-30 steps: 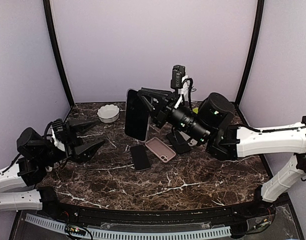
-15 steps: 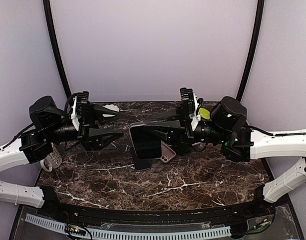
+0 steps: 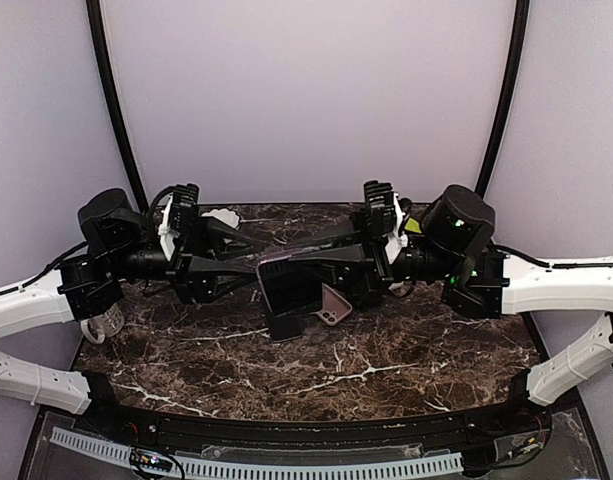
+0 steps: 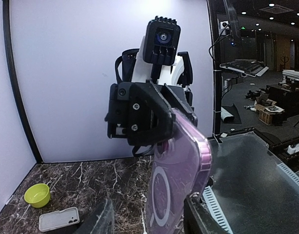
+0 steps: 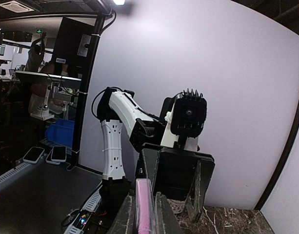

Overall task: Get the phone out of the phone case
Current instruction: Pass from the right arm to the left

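**A:** Entry one: right gripper point(image 5: 146, 212)?

**B:** Clamped tight on one end of the translucent pink plastic phone case point(image 4: 181, 165). It holds the case in the air, edge-on between its fingers. The dark slab phone point(image 3: 291, 290) sits inside the case.

**A:** Entry two: left gripper point(image 3: 246, 258)?

**B:** It faces the right gripper, jaws partly apart and straddling the case's free end. A gap shows beside one finger point(image 4: 103, 219). Whether the other finger touches the case cannot be told.

**A:** Loose stock?

**B:** A beige phone case point(image 3: 334, 305) lies flat on the dark brown marble table point(image 3: 386, 370), below the right gripper. A yellow-green bowl point(image 4: 37, 195) stands beyond the right gripper. A white scalloped bowl point(image 3: 221, 215) stands beyond the left gripper.
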{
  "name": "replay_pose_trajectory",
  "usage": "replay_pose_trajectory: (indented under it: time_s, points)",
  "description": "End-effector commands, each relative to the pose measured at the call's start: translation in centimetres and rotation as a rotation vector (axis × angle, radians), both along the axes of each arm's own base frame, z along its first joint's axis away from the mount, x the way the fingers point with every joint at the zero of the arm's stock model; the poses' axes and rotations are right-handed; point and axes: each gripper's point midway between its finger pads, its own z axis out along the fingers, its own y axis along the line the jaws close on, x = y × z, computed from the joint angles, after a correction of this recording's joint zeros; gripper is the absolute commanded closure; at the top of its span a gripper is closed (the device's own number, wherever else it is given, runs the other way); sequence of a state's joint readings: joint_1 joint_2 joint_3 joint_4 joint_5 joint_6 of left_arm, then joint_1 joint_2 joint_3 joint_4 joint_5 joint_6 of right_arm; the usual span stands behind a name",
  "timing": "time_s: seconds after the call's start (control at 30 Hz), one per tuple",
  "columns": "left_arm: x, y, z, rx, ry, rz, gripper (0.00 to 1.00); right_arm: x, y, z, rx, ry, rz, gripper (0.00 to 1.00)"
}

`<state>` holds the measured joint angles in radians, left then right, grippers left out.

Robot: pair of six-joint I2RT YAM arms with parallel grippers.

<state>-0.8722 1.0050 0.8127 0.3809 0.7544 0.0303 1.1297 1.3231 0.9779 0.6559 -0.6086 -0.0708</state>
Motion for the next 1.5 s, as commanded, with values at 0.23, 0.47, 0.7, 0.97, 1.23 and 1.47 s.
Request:
replay_pose_trajectory:
  time_s: [0.23,0.47,0.7,0.97,1.23,1.47]
  points:
    - [-2.1,0.4,0.1,-0.040,-0.071,-0.094,0.42,2.0,0.5,2.5,0.072,-0.068,-0.119,1.00]
    - [-2.7,1.0,0.5,-0.054,-0.109,-0.098,0.42,2.4,0.4,2.2,0.056,-0.064,-0.135,1.00]
    - [-2.8,1.4,0.4,-0.053,-0.118,-0.080,0.44,2.7,0.1,2.2,0.053,-0.059,-0.149,1.00]
    - [-0.6,0.0,-0.1,-0.047,-0.079,-0.010,0.48,2.4,0.3,2.8,0.083,-0.045,-0.114,1.00]
    - [0.3,-0.8,0.0,-0.057,-0.068,0.007,0.79,2.5,0.7,2.5,0.075,-0.041,-0.110,1.00]
    - [1.7,-1.0,-0.9,-0.032,-0.081,0.087,1.00,3.2,0.7,0.7,-0.004,0.009,-0.151,0.98]
